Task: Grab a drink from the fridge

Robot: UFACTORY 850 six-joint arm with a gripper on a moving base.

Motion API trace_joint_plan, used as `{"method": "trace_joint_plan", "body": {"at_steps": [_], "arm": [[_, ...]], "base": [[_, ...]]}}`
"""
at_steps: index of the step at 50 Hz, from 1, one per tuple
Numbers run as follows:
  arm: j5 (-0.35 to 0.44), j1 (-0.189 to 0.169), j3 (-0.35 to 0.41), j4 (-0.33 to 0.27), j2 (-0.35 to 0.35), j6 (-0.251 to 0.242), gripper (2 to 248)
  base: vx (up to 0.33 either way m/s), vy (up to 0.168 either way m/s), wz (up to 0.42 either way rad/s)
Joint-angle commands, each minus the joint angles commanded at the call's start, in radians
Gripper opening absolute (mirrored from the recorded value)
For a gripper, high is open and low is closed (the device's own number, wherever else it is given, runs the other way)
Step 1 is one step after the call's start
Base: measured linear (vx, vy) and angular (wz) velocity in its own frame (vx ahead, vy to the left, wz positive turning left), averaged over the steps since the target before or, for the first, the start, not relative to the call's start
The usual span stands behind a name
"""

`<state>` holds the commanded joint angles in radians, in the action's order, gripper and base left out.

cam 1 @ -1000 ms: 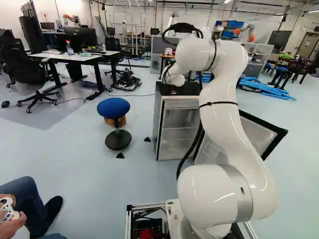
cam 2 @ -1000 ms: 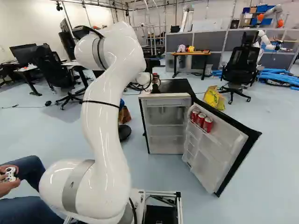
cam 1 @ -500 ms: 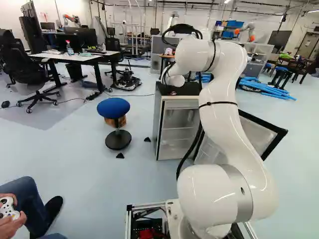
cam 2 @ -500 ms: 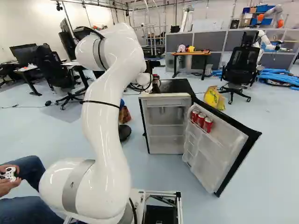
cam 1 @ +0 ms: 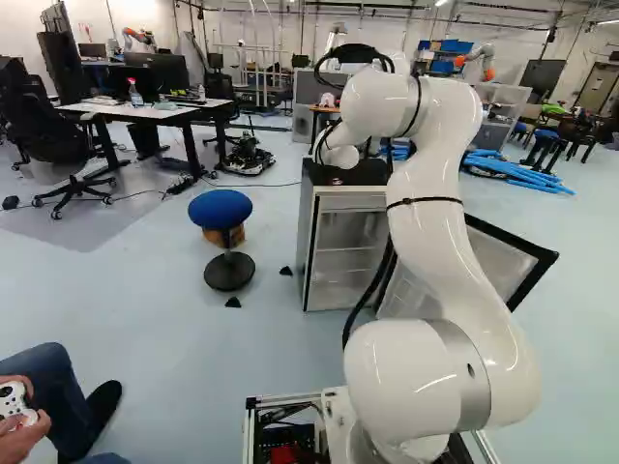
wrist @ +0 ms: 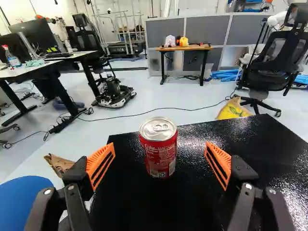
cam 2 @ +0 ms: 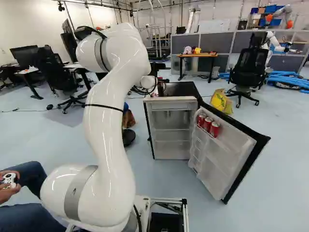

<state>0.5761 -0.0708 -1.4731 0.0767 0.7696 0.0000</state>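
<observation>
the gripper [wrist: 159, 153] is open, its 2 fingers wide apart; the red can [wrist: 159, 156] stands upright in line between them, touching neither, on the black fridge top [cam 2: 181, 89], upper middle of the right base view. closing too shallow could squirt it forward; 1 finger landing first could topple it.

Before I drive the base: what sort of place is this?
Probably a robotics lab or workshop: another robot on a shelf, desks with monitors, and a person's hands on a game controller.
</observation>
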Motion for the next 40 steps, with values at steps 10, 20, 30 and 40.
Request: {"method": "trace_joint_plan", "body": {"at_steps": [10,20,30,40], "arm": [[0.000,0.002,0.067,0.000,-0.049,0.000,247],[0.000,0.000,0.134,0.000,-0.110,0.000,247],[0.000,-0.002,0.199,0.000,-0.175,0.000,247],[-0.024,-0.009,0.260,-0.006,-0.239,0.000,247]], "base": [[0.000,0.000,0.000],[0.000,0.000,0.000],[0.000,0.000,0.000],[0.000,0.000,0.000]]}}
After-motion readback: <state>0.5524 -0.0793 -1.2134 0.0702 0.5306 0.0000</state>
